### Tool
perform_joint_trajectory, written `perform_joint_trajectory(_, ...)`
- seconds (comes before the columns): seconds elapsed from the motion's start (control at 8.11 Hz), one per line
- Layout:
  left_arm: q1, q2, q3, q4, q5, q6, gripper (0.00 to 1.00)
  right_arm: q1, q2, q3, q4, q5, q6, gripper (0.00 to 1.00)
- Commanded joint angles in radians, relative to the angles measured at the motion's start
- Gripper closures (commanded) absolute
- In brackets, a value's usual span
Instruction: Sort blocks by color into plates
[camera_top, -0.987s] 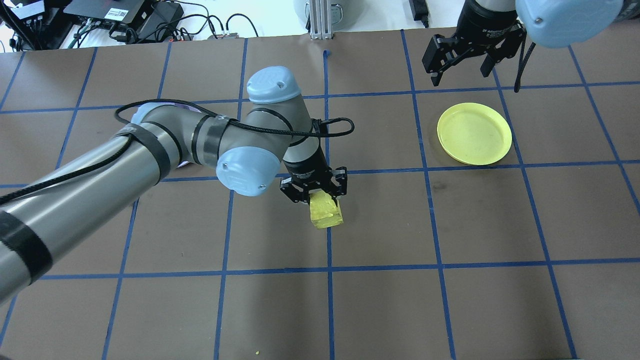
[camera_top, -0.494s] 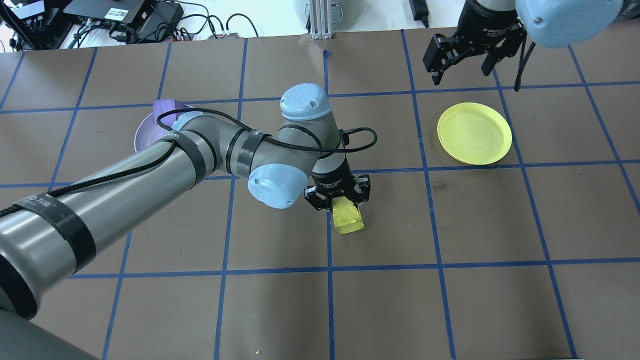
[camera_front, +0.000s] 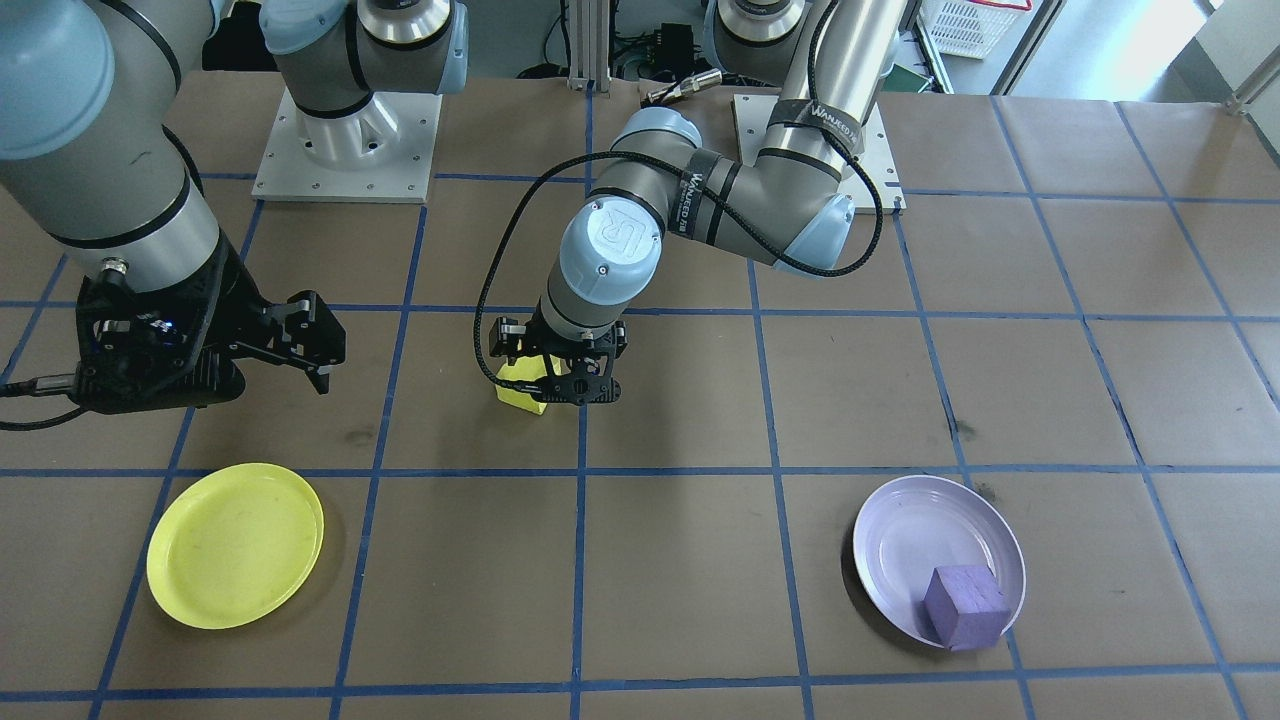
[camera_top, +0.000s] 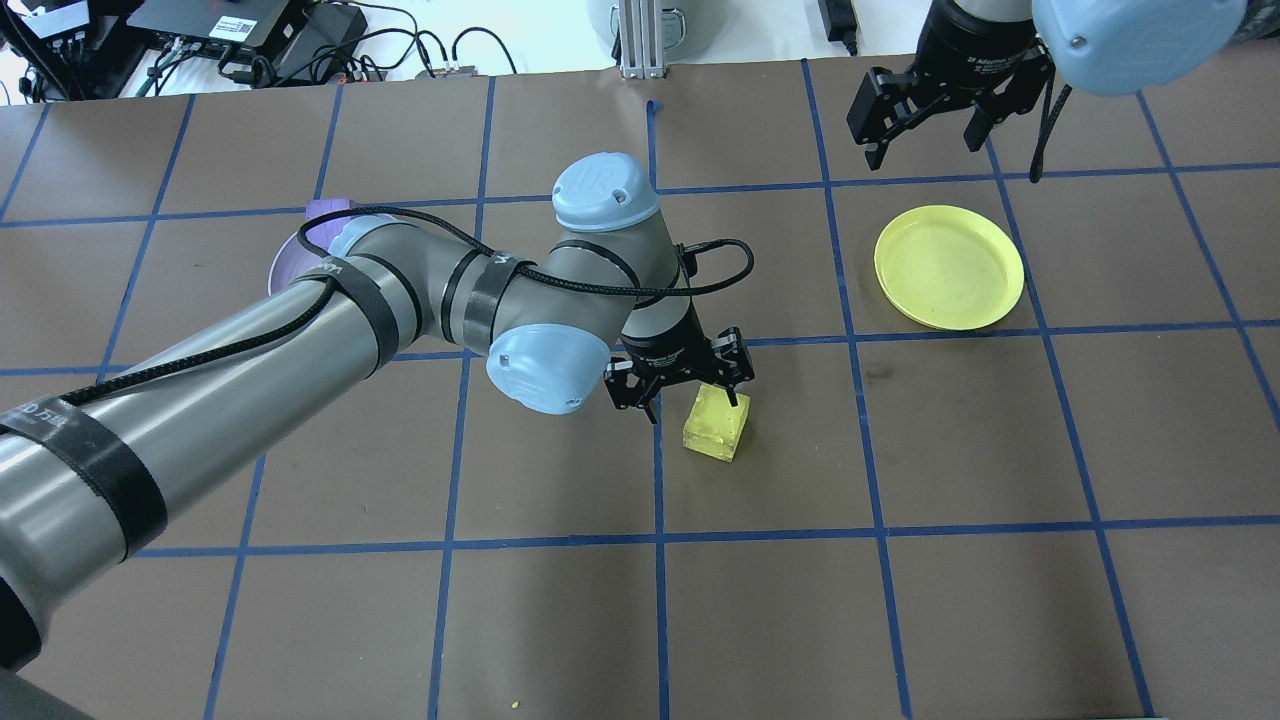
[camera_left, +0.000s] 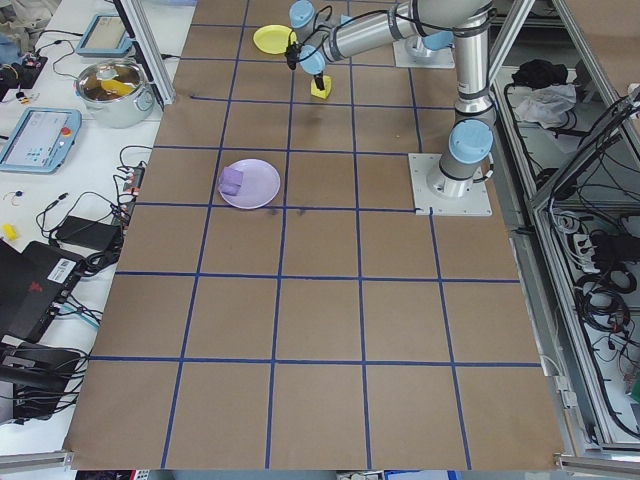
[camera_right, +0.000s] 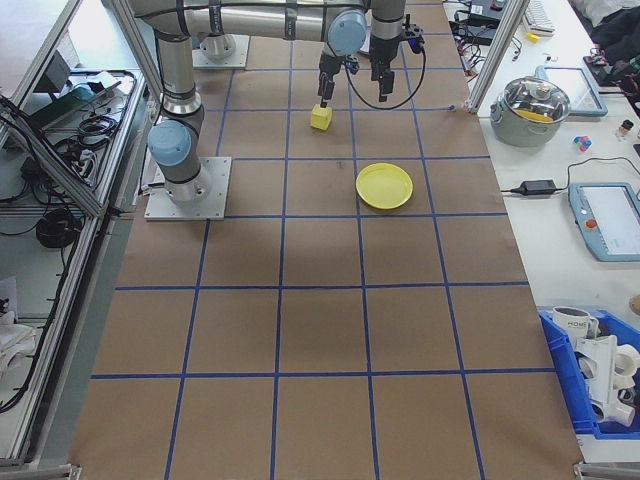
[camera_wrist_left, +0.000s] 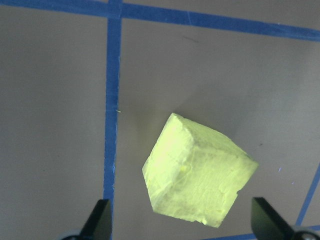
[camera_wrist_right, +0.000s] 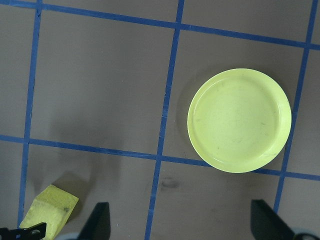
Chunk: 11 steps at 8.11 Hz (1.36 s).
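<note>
The yellow block (camera_top: 716, 432) lies on the brown table right of the centre line, also in the left wrist view (camera_wrist_left: 197, 172). My left gripper (camera_top: 692, 400) hovers just over it, open, its fingertips (camera_wrist_left: 100, 220) apart from the block on either side. The purple block (camera_front: 965, 605) sits in the lavender plate (camera_front: 900, 540); overhead my left arm hides most of both. The yellow plate (camera_top: 948, 267) holds nothing. My right gripper (camera_top: 925, 130) hangs open beyond that plate, holding nothing.
Blue tape lines (camera_top: 660, 540) divide the brown table cover into squares. Cables and electronics (camera_top: 250, 40) lie beyond the far edge. The robot bases (camera_front: 345, 150) stand at the table's robot side.
My left gripper carried the yellow block to the right, then opened and let it go. The block now lies on the table. The right arm has not moved.
</note>
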Motion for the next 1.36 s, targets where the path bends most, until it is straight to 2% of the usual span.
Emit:
perform_joint_trajectory(0.0, 0.021, 0.054, 0.003, -0.001, 0.003, 0.017, 0.00, -0.002, 0.001, 0.000, -0.010, 0.000, 0.000, 0.00)
perform_joint_trajectory(0.12, 0.079, 0.091, 0.003, -0.017, 0.008, 0.118, 0.00, -0.002, 0.001, 0.000, -0.010, -0.001, 0.000, 0.00)
perform_joint_trajectory(0.25, 0.193, 0.135, 0.003, -0.065, 0.004, 0.242, 0.00, -0.002, 0.000, 0.000, -0.009, -0.006, 0.000, 0.00)
perform_joint_trajectory(0.37, 0.301, 0.192, 0.005, -0.130, 0.008, 0.264, 0.00, -0.002, -0.002, 0.000, -0.013, 0.000, 0.008, 0.00)
perform_joint_trajectory(0.49, 0.384, 0.244, 0.014, -0.161, 0.016, 0.377, 0.00, -0.002, 0.001, 0.000, -0.009, 0.012, 0.015, 0.00)
perform_joint_trajectory(0.62, 0.449, 0.256, 0.047, -0.196, 0.084, 0.498, 0.02, -0.001, 0.001, 0.008, 0.013, 0.016, 0.040, 0.00)
perform_joint_trajectory(0.74, 0.464, 0.257, 0.120, -0.293, 0.144, 0.529, 0.02, 0.004, 0.003, 0.040, 0.013, 0.020, 0.163, 0.00)
perform_joint_trajectory(0.86, 0.455, 0.246, 0.246, -0.439, 0.207, 0.531, 0.02, 0.007, 0.001, 0.075, 0.010, 0.020, 0.283, 0.00)
perform_joint_trajectory(0.99, 0.448, 0.234, 0.376, -0.580, 0.223, 0.531, 0.02, 0.012, 0.000, 0.101, 0.008, 0.022, 0.297, 0.00)
perform_joint_trajectory(1.11, 0.442, 0.234, 0.440, -0.619, 0.250, 0.528, 0.01, 0.037, 0.001, 0.132, 0.002, 0.022, 0.333, 0.00)
perform_joint_trajectory(1.23, 0.402, 0.241, 0.442, -0.621, 0.285, 0.519, 0.01, 0.080, 0.003, 0.161, -0.004, 0.019, 0.439, 0.00)
